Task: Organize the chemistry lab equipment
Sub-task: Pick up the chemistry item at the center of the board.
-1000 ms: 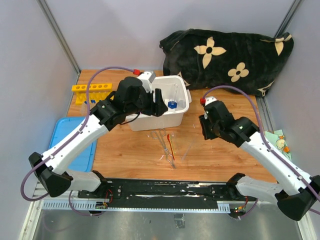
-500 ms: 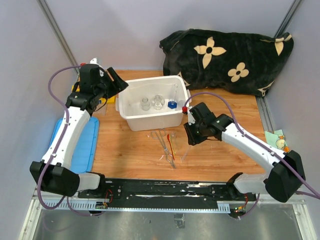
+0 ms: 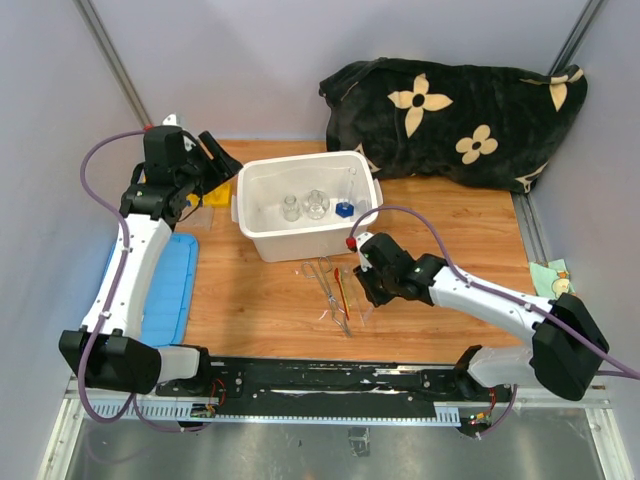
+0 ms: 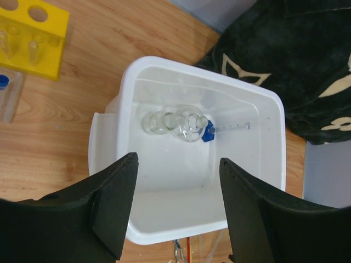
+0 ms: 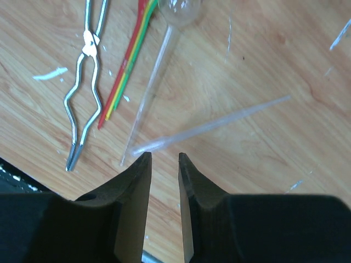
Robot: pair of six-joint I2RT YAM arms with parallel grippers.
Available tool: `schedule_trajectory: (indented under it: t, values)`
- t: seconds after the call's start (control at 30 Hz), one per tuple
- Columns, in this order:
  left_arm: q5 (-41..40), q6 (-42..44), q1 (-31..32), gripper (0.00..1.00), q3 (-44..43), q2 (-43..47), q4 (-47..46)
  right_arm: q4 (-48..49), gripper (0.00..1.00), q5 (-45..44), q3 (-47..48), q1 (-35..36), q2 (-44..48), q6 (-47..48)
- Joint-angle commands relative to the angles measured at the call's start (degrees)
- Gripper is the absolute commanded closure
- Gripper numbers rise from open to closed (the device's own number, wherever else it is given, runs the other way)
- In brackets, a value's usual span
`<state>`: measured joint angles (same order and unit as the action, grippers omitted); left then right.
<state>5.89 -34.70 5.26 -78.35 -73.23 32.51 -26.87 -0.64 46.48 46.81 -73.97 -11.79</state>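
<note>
The white bin (image 3: pixel 262 243) holds a small glass bottle (image 3: pixel 290 208), a flask (image 4: pixel 189 123) and a blue-based glass piece (image 3: pixel 344 208). My left gripper (image 3: pixel 222 163) is open and empty, up by the bin's left side, near the yellow tube rack (image 4: pixel 30 35) and a blue-capped tube (image 4: pixel 6 93). My right gripper (image 3: pixel 364 292) is low over the table in front of the bin, its jaws a narrow gap apart and empty. Just past its tips lie a clear pipette (image 5: pixel 219 123) and a round-bulbed glass tube (image 5: pixel 152 82). Metal tweezers (image 5: pixel 88 71) and the thin red-orange tool (image 5: pixel 129 60) lie to their left.
A blue tray (image 3: pixel 160 290) lies flat at the table's left edge. The black flower-patterned blanket (image 3: pixel 460 115) fills the back right corner. The table's near edge, a black rail (image 3: pixel 330 375), is close behind the right gripper.
My left gripper has swung from over the bin out to its left, by the yellow rack. My right gripper has moved left and down to the glass tubes in front of the bin.
</note>
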Motion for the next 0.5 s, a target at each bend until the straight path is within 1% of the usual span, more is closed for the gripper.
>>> schedule_trajectory:
  t: [0.0,0.1,0.27,0.47]
  values:
    - [-1.56,1.65,-0.6,0.34,-4.05,1.66,0.41,7.0,0.73,-6.98,0.07,2.92,0.44,-1.65]
    - [-0.68,1.36,-0.6,0.34,-3.39,2.03,-0.04,10.03,0.73,-8.22,0.16,4.38,0.15,-2.52]
    - [0.43,0.54,-0.6,0.34,-0.26,3.68,-1.38,13.59,0.74,-7.67,0.96,4.52,-4.94,-2.8]
    - [0.13,0.85,-0.6,0.35,-0.33,4.36,-0.97,16.57,0.74,-5.8,1.1,4.96,-9.27,-3.54]
